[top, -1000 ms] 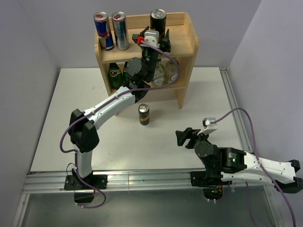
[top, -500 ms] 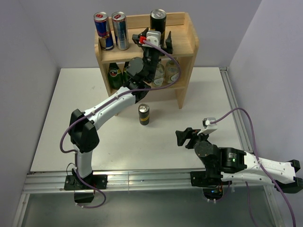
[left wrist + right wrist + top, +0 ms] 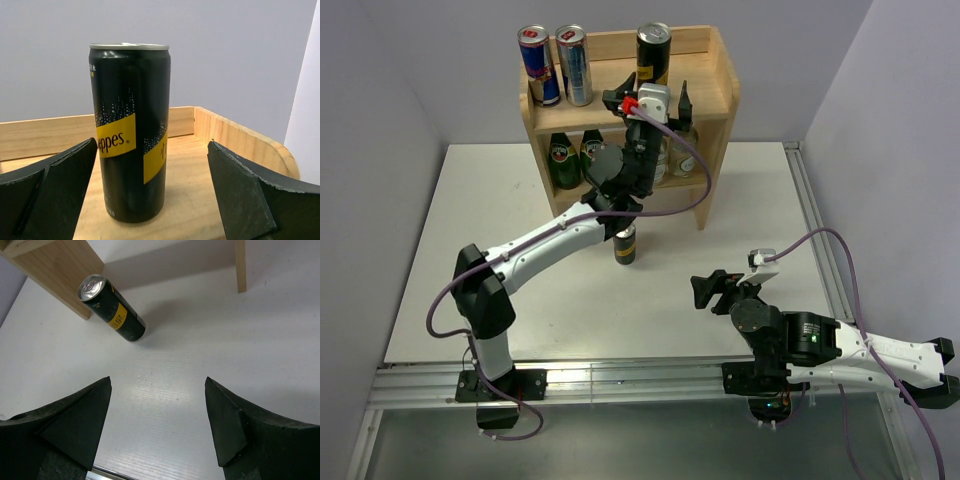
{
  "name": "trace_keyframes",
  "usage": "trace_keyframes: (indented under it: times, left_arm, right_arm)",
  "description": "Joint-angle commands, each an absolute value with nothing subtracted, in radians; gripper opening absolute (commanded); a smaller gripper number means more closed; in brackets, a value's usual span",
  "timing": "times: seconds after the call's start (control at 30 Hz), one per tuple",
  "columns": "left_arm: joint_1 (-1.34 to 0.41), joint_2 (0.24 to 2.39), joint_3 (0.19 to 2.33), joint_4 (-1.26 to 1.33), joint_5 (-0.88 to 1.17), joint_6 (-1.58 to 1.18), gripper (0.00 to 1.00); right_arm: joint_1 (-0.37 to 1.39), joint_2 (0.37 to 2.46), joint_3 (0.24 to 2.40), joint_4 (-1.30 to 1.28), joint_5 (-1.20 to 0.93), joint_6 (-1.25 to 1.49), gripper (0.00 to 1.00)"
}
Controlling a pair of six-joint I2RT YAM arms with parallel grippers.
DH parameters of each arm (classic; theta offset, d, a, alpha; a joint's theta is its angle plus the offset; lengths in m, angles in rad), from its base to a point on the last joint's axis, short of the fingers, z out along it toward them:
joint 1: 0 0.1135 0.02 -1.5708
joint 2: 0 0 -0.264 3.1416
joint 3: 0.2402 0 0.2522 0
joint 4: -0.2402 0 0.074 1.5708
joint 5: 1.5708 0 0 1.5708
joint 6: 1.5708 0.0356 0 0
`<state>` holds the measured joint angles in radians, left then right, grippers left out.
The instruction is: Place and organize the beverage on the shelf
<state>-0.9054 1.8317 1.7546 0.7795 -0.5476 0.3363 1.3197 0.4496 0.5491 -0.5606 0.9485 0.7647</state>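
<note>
Reading "eppes" on its yellow band, we find one black-and-gold can [image 3: 131, 135] upright atop the shelf [image 3: 712, 80], our left gripper [image 3: 655, 88] spread apart before it. Our right gripper [image 3: 157, 405] gapes too, the second can [image 3: 113, 308] on the table [image 3: 520, 200] at its 11 o'clock.

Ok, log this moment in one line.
left gripper open, facing black can on shelf | right gripper open above table | second black can on table
</note>
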Motion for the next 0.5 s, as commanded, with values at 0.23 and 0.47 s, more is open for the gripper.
trace_keyframes:
  times: [0.23,0.47]
  left_arm:
    - [-0.985,1.641,1.562,0.934,-0.686,0.48,0.99]
    - [-1.035,1.409,1.351,0.78,-0.831,0.355,0.99]
  right_arm:
    - [1.324,0.471,0.554,-0.535,0.976,0.769,0.82]
    - [1.324,0.561,0.575,-0.5,0.95,0.717,0.82]
